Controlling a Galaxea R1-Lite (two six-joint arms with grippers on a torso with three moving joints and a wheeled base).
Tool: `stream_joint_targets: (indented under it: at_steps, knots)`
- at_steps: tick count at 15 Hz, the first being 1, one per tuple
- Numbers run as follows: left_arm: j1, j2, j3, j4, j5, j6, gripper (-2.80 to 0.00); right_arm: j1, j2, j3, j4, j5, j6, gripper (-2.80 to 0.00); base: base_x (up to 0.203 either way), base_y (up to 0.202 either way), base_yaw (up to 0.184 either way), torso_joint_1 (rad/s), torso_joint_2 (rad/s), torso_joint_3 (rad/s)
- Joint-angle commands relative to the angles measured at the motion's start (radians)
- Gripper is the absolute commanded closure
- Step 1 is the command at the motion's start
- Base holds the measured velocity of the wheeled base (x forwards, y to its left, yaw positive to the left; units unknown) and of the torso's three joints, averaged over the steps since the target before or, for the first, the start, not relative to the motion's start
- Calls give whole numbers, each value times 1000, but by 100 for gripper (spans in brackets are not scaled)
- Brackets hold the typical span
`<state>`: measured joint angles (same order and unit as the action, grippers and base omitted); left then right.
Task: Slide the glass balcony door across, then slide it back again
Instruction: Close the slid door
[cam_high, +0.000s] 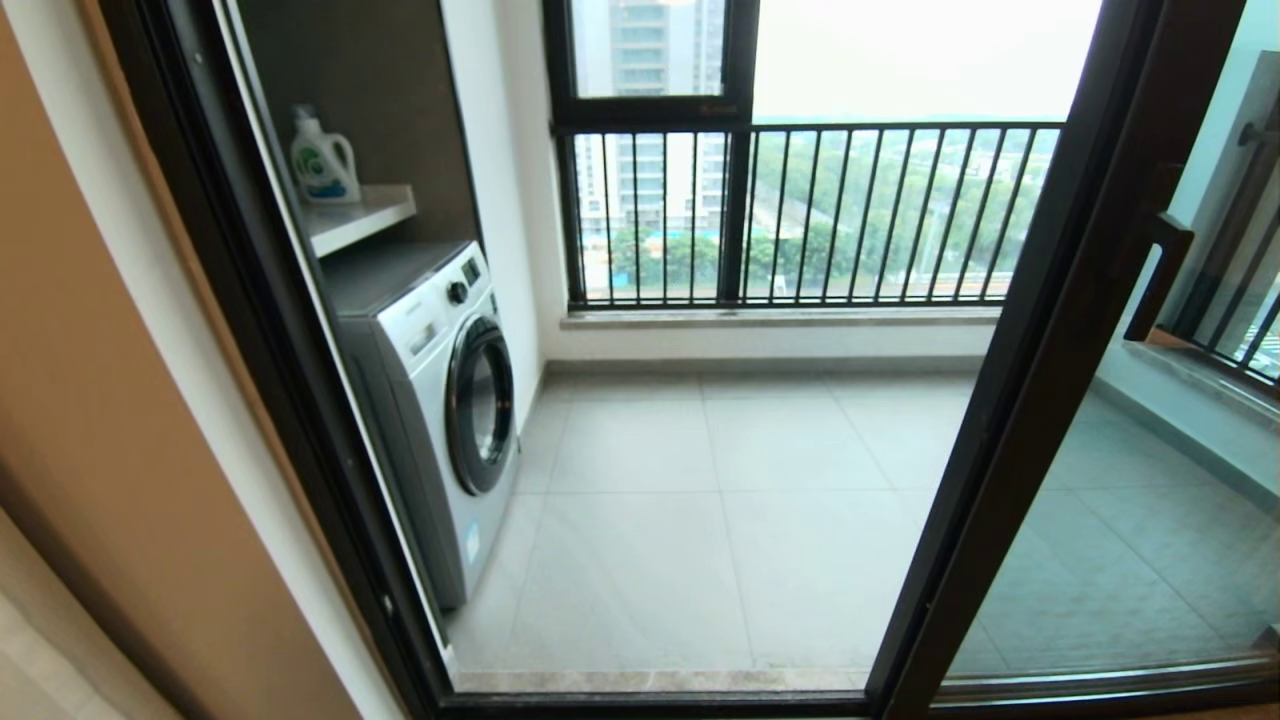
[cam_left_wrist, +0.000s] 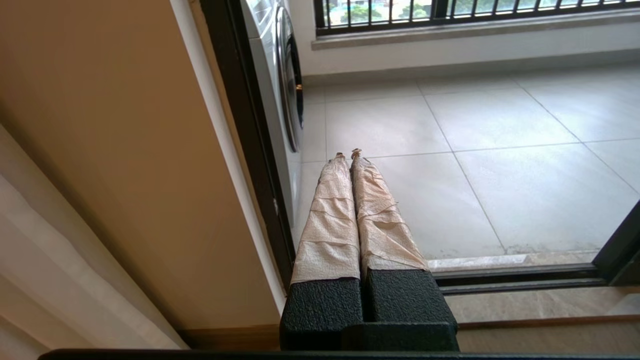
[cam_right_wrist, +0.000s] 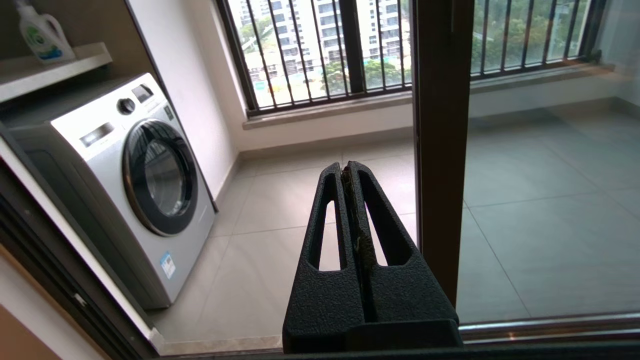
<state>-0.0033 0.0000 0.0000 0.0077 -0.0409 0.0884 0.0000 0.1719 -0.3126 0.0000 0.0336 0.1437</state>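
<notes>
The clear glass balcony door in its slim dark brown metal frame stands to the right, doorway open. The tape-wrapped left gripper and the slotted black plastic right gripper are both closed on nothing, near the smooth grey-tiled threshold.

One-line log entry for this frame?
door: slid right, doorway open | handle: untouched | left gripper: shut, empty | right gripper: shut, empty, beside door upright

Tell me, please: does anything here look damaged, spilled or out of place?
Nothing stands out. The glass balcony door stands partly open, pane intact. The washing machine and detergent bottle sit upright, the floor tiles clean.
</notes>
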Motion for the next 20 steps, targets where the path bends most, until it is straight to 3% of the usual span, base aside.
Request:
stream_joint_targets:
  at_steps: [1, 8, 10, 13, 17, 20]
  knots:
    - [0, 0, 0, 0, -1, 1, 0, -1, 220, -146, 2, 3, 7, 0, 0, 0, 0, 0, 0, 0]
    - [0, 2, 0, 0, -1, 1, 0, -8, 829, -572, -26, -12, -33, 0, 0, 0, 0, 0, 0, 0]
    - [0, 2, 0, 1, -1, 1, 0, -15, 959, -675, -26, -57, -89, 0, 0, 0, 0, 0, 0, 0]
    - [0, 2, 0, 0, -1, 1, 0, -31, 1070, -733, -17, -213, -187, 0, 0, 0, 0, 0, 0, 0]
    - [0, 2, 0, 0, -1, 1, 0, -194, 1096, -771, -1, -211, -190, 0, 0, 0, 0, 0, 0, 0]
    - [0, 2, 0, 0, -1, 1, 0, -322, 1097, -807, 1, -165, -191, 0, 0, 0, 0, 0, 0, 0]
